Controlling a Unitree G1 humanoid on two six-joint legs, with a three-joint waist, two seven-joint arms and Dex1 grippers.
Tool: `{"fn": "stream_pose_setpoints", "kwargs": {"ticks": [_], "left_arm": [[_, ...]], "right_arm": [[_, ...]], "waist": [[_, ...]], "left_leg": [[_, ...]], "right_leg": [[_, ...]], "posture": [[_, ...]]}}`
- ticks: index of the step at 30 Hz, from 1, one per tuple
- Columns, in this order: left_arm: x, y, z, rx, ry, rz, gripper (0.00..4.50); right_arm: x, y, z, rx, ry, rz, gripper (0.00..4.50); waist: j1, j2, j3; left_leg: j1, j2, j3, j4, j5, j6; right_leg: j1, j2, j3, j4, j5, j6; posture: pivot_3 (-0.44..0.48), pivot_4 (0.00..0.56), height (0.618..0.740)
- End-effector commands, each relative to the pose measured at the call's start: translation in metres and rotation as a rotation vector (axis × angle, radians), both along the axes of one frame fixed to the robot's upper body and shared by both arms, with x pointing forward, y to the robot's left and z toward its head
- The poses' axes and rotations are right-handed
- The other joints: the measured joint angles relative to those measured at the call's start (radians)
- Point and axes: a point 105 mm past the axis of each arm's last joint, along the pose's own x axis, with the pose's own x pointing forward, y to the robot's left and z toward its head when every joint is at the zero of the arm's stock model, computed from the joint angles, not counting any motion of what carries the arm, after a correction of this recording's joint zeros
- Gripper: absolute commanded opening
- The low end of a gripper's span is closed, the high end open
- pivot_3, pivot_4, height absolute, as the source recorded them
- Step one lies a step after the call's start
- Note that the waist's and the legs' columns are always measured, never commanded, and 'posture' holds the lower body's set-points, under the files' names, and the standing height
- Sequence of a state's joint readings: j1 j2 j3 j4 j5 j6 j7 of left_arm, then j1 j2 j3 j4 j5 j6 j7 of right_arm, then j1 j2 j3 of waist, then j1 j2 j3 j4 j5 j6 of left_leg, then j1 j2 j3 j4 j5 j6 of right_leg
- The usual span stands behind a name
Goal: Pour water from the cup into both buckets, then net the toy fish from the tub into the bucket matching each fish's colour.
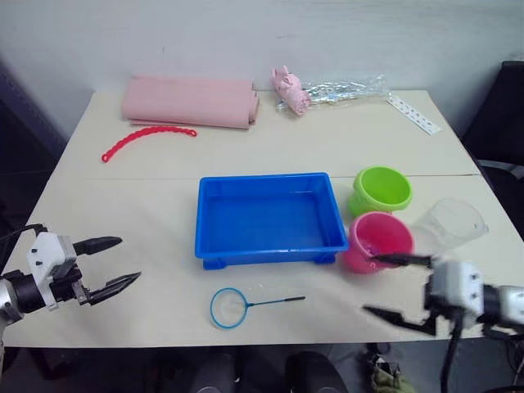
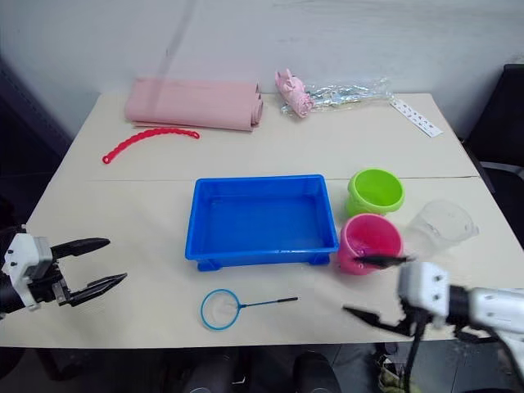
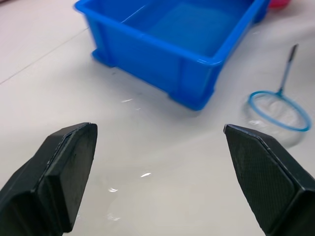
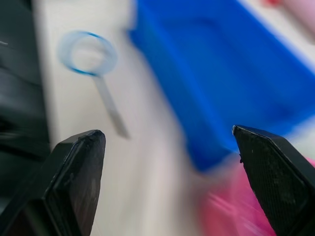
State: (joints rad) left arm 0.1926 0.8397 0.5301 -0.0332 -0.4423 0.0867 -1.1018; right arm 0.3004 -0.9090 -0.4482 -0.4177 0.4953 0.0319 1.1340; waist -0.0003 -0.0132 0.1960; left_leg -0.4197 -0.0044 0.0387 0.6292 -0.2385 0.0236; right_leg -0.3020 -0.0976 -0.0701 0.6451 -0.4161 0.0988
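Note:
The blue tub sits mid-table; no toy fish are in view inside it. Right of it stand the lime green bucket and, nearer, the pink bucket. The clear cup stands just right of the pink bucket. The net lies flat in front of the tub, handle pointing right. My left gripper hovers open at the table's near left edge, well left of the net. My right gripper is open just in front of the pink bucket, its upper finger near the rim. Both are empty.
At the back lie a folded pink cloth, a red chain, a pink toy in clear wrap and a white strip. A dark chair stands off the table's right side.

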Motion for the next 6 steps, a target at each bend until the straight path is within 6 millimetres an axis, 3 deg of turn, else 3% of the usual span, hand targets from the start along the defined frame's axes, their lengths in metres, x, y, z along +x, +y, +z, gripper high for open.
{"fn": "stream_pose_setpoints", "kwargs": {"ticks": [1,6], "left_arm": [[0.0029,-0.0004,0.0012,0.028,-0.016,-0.015,4.50],[0.0079,0.0027,0.0009,0.034,-0.040,0.006,4.50]], "right_arm": [[0.0034,-0.0157,0.0116,-0.002,-0.050,-0.030,4.38],[0.0116,-0.0211,0.0163,0.048,-0.045,-0.035,4.38]], "waist": [[-0.002,0.000,0.000],[-0.004,0.000,0.000]], "left_leg": [[0.000,0.000,0.000,0.000,0.000,0.000],[0.000,0.000,0.000,-0.001,0.000,-0.001]], "right_leg": [[0.000,0.000,0.000,0.000,0.000,0.000],[-0.001,0.000,0.000,0.001,0.000,0.000]], "posture": [[0.000,0.150,0.740],[0.000,0.150,0.740]]}}
